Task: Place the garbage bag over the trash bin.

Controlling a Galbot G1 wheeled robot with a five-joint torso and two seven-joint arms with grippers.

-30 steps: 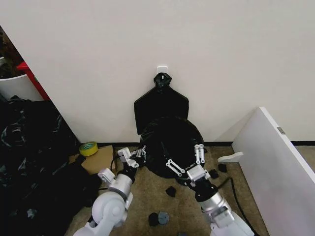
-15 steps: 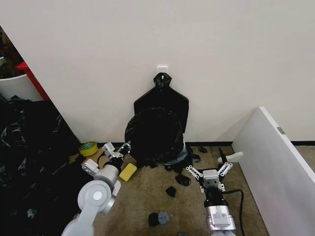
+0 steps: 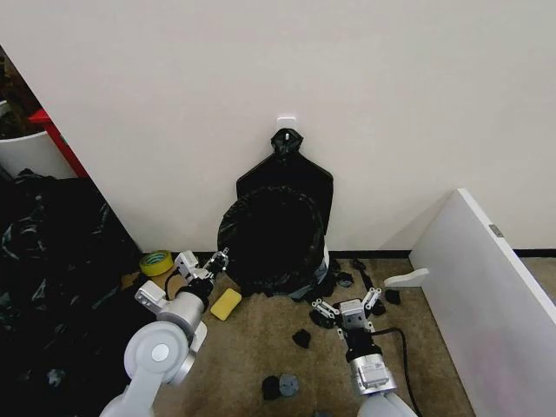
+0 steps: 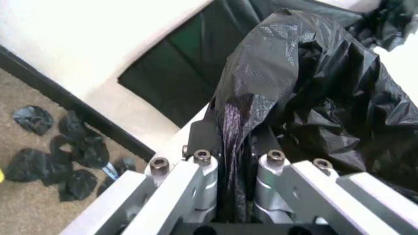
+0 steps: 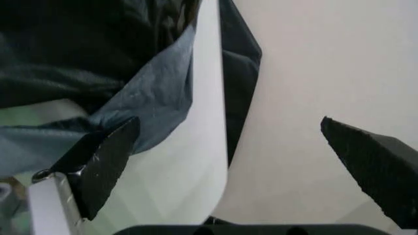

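Observation:
The garbage bag (image 3: 274,243), glossy, black and wrinkled, is draped over the trash bin (image 3: 326,254), of which a white sliver shows at its right side by the wall. My left gripper (image 3: 217,258) is at the bag's left edge, shut on a fold of black plastic (image 4: 245,122). In the air by the bin's right side, my right gripper (image 3: 347,304) stands open with nothing in it. In the right wrist view its black fingertips (image 5: 104,161) spread wide before the bin's white wall (image 5: 199,147), with the bag's hem (image 5: 147,103) hanging over it.
A flat black bundle (image 3: 285,178) hangs on the wall behind the bin. A yellow sponge (image 3: 226,304) and a tape roll (image 3: 156,261) lie left of it, and black scraps (image 3: 300,337) dot the carpet. A large black plastic mass (image 3: 52,278) fills the left; a white board (image 3: 486,295) leans at right.
The bag has gone from low between both grippers to sitting over the bin at the wall. The right gripper has let go and drawn back open; the left arm swung left, still gripping.

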